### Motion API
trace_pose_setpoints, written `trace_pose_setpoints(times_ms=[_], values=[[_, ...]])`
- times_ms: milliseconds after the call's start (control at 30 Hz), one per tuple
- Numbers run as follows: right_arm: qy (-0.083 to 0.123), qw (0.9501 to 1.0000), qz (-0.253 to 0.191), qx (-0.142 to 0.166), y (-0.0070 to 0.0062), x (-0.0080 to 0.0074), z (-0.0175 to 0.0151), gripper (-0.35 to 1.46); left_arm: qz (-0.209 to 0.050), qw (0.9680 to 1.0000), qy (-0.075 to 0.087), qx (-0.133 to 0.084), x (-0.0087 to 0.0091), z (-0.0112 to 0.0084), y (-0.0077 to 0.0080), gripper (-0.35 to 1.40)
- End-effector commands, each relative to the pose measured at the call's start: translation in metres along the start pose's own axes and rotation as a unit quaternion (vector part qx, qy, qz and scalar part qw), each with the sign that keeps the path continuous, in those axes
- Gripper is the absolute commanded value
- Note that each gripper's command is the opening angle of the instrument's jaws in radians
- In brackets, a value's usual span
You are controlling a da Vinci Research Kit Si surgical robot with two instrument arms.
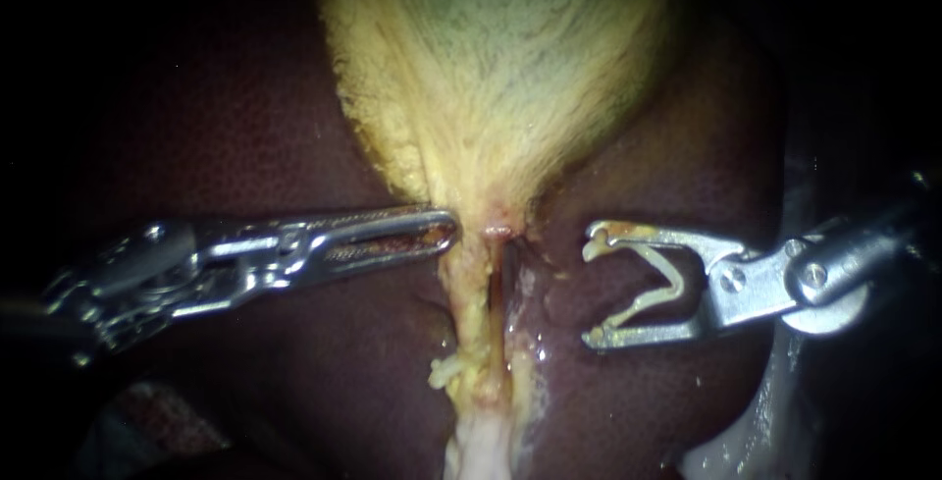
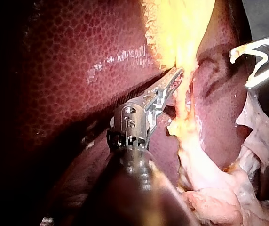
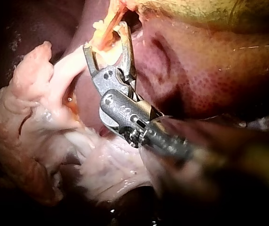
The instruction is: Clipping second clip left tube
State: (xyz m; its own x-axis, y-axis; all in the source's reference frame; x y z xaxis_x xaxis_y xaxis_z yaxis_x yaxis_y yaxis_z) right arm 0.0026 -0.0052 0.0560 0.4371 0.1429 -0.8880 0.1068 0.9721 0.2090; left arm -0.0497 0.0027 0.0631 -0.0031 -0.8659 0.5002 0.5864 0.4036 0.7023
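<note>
Left tube (image 1: 472,308): a yellow, fat-coated strand running down from the narrow end of the gallbladder (image 1: 491,68) and lying on the liver (image 1: 245,127). It sits between the two sets of jaws. It is right at the tips of the left instrument (image 1: 453,229) and apart from the tips of the right instrument (image 1: 589,292), with a strip of bare liver in that gap. A darker, reddish tube (image 1: 506,279) lies against it on the side toward the right instrument's jaws.

Left instrument: long slotted jaws lie pressed together, gripping the edge of the yellow tissue at their tips. Their tips touch the edge of the yellow strand just under the gallbladder's narrow end. In the left wrist view, the closed jaws reach ahead to the strand where it leaves the gallbladder.

Right instrument: jaws stand wide apart with a pale clip (image 1: 672,279) seated between them. The clip's two arms run along both jaws and meet at a bend deep in the throat, so the jaws grasp it from both sides. The clip's open mouth faces the tubes. In the endoscope view, neither jaw tip touches the tubes. In the right wrist view, the strand shows ahead of the mouth, and contact cannot be judged there.

Whitish tissue (image 1: 481,446) continues from the strand's lower end, beyond both sets of jaws. In the right wrist view it spreads into a loose, pinkish mass beside the right instrument.
</note>
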Motion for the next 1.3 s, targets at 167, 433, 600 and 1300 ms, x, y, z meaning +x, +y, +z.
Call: trace_pose_setpoints(times_ms=[167,433,600,1300], values=[[0.004,0.9998,0.018,0.008,-0.0011,-0.0006,0.0021,0.6,-0.001,1.0,0.002,0.003,-0.0008,-0.002,0.0006,-0.35],[0.011,0.9965,0.077,0.031,-0.0038,-0.0021,0.009,0.6,-0.004,0.9999,-0.002,-0.014,-0.0023,-0.0057,0.0024,-0.35],[0.012,0.9939,0.102,0.04,-0.0044,-0.0028,0.0128,0.6,-0.005,0.9999,-0.003,-0.015,-0.0026,-0.0065,0.0026,-0.35],[-0.051,0.9911,0.123,0.009,0.0,-0.0079,0.0164,0.56,-0.006,0.9998,-0.006,-0.017,-0.0026,-0.0074,0.0014,-0.35]])
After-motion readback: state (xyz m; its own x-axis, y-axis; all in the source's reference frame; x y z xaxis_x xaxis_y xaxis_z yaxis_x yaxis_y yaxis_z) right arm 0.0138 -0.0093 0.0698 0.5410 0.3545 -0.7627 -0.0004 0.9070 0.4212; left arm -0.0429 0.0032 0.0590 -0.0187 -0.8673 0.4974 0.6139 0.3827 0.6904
